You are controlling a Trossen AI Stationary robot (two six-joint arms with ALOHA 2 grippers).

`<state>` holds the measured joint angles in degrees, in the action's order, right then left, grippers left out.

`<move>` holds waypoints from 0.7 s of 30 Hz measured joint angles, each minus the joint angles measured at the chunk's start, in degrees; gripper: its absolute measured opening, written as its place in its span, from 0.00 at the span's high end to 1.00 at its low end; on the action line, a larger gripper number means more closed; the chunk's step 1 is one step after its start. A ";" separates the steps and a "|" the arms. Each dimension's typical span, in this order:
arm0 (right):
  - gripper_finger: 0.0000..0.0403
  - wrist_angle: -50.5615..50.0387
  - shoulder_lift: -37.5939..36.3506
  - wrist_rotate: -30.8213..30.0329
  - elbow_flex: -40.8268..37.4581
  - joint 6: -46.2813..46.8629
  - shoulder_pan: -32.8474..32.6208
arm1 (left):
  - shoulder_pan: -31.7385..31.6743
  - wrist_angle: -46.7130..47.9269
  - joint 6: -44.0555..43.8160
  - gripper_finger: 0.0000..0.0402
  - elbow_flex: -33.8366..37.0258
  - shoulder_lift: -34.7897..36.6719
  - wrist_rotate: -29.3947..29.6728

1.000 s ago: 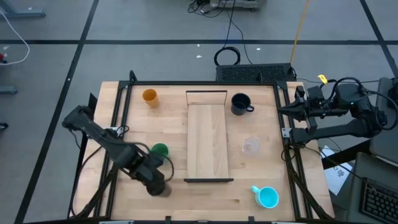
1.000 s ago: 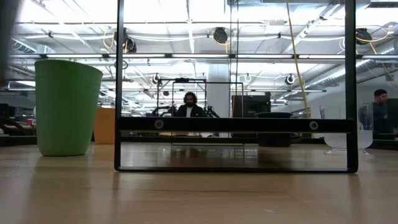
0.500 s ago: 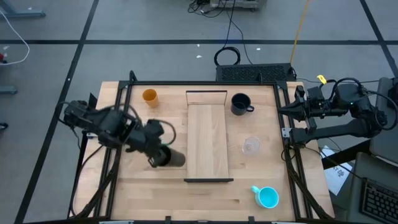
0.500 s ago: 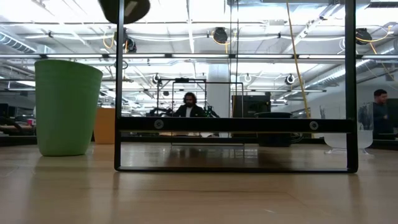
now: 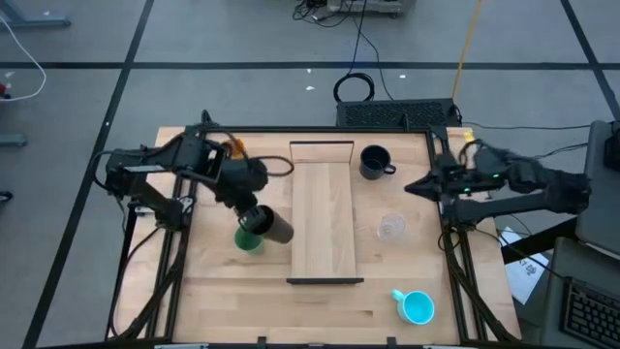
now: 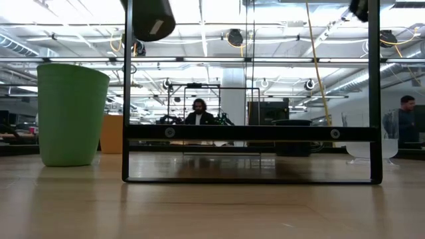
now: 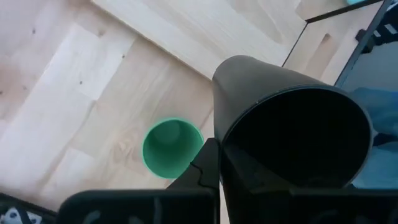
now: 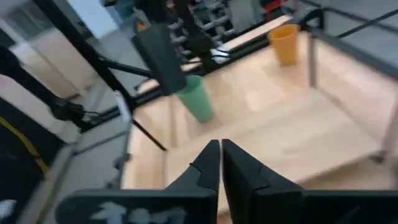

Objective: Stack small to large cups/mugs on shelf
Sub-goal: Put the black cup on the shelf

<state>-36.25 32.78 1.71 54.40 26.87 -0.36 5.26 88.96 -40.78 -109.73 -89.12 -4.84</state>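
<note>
The left gripper [image 5: 254, 215] is clamped on the tall black cup [image 5: 274, 227], held tilted in the air just left of the shelf [image 5: 325, 218], above the green cup [image 5: 249, 239]. It looks like light, stiff, smooth plastic, likely slippery; the rim wall seems the best hold. The right gripper [image 5: 411, 186] is closed on nothing by the table's right edge. No readable writing shows; the pale label on the cup is illegible.

The tall black cup [image 5: 273, 227] is held tilted in the air just left of the shelf [image 5: 325, 218], above the upright green cup [image 5: 249, 239]. Farther left — the orange cup [image 5: 235, 148]. Right of the shelf are found the dark mug [image 5: 374, 162], the clear cup [image 5: 391, 228] and the blue mug [image 5: 417, 307].
</note>
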 joint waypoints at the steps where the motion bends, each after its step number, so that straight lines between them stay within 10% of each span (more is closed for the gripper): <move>1: 0.95 2.93 0.60 1.23 -1.30 0.90 0.02 | -0.87 -0.92 1.15 1.00 0.00 0.00 -0.61; 21: 0.44 41.62 24.99 15.85 -6.35 9.09 0.68 | -8.10 -12.78 13.29 1.00 0.02 -6.75 -10.40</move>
<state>5.37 57.77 17.56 48.05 35.96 0.32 -2.83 76.17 -27.49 -109.71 -95.87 -15.24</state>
